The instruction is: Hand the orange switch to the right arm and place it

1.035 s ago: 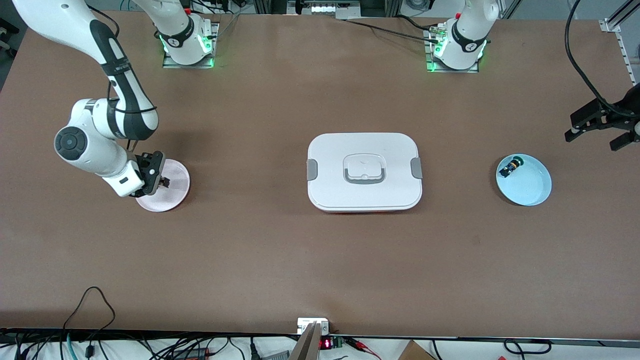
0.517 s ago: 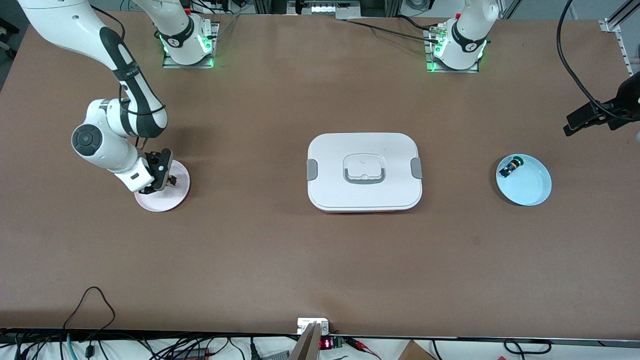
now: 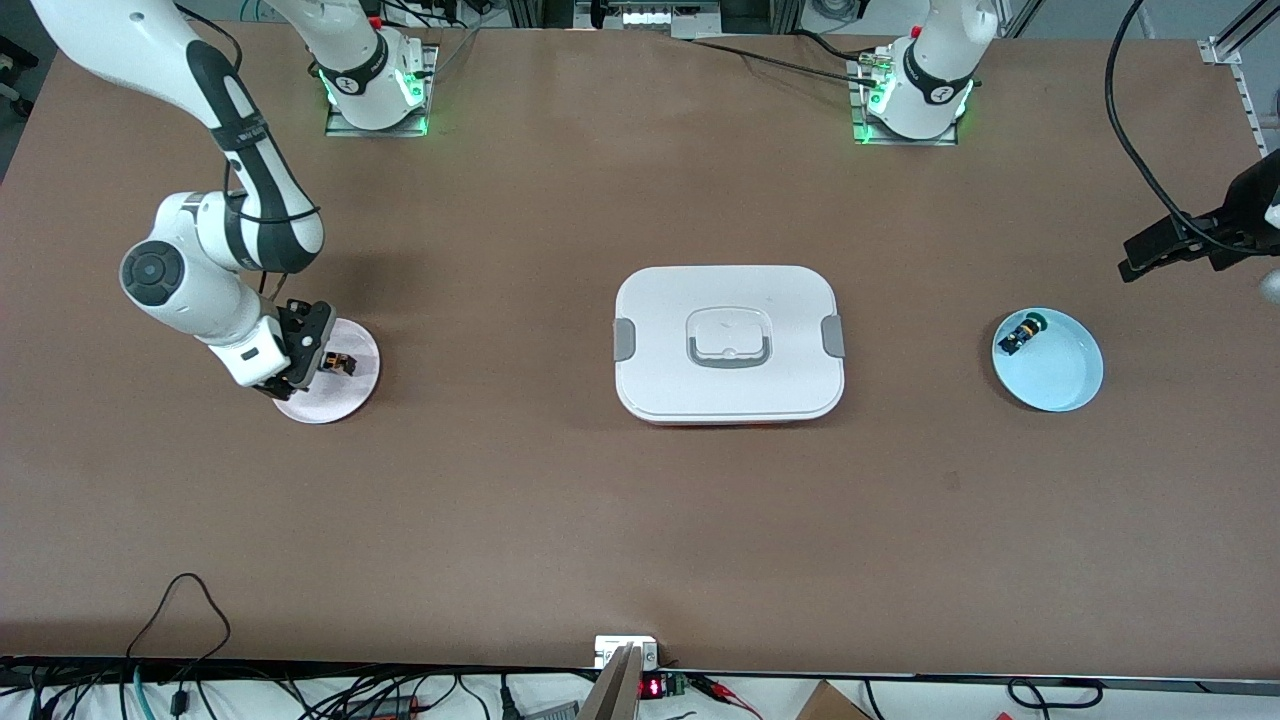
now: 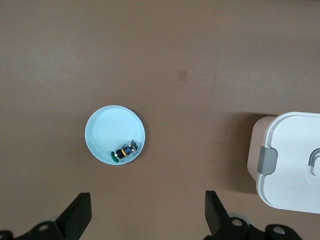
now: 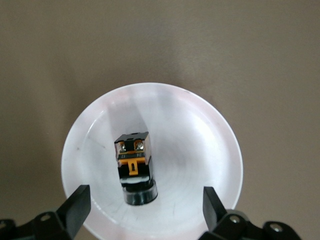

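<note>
My right gripper (image 5: 142,212) hovers over the pink plate (image 3: 355,385), fingers wide apart, holding nothing. The orange switch (image 5: 133,160) lies on this plate. My left gripper (image 4: 147,220) waits spread and empty near the blue plate (image 4: 102,125).

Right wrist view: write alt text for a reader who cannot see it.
An orange switch lies on a pale pink plate on the brown table, directly below the open right pincer, whose two black fingertips flank it without touching.
</note>
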{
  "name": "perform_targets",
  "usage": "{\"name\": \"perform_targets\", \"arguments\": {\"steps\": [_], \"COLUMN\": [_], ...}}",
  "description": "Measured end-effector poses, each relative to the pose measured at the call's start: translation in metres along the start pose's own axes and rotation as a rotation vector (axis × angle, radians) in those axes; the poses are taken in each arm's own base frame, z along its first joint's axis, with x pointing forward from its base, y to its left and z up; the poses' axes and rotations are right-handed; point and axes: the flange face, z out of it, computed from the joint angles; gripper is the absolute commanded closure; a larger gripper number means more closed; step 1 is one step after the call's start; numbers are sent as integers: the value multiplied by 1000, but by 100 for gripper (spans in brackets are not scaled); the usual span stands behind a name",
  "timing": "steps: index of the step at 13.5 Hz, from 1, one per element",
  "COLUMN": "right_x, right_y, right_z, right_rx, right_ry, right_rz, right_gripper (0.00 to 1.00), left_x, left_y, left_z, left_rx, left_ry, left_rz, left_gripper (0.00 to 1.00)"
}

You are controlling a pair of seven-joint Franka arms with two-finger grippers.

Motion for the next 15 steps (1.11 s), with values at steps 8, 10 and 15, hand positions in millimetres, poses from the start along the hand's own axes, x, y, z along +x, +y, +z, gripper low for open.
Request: {"name": "perform_targets", "arguments": {"steps": [8,10,15], "right_x": [39,40,36], "right_y": [17,9,-6], "right_z": [-189,-220,-281], "right_rx": [177,228,242], "right_ry": [-30,-66,-102], "right_rz": [822,980,1166], "right_gripper": [0,0,0], "left_x": [2,4,9], "left_y": [-12,-11,3], "left_z": [3,5,15], "left_rx": [-23,-22,-20], "left_ry": [-9,-13,-25], "left_rz": [-26,-25,-1], "left_gripper": [0,0,0]}}
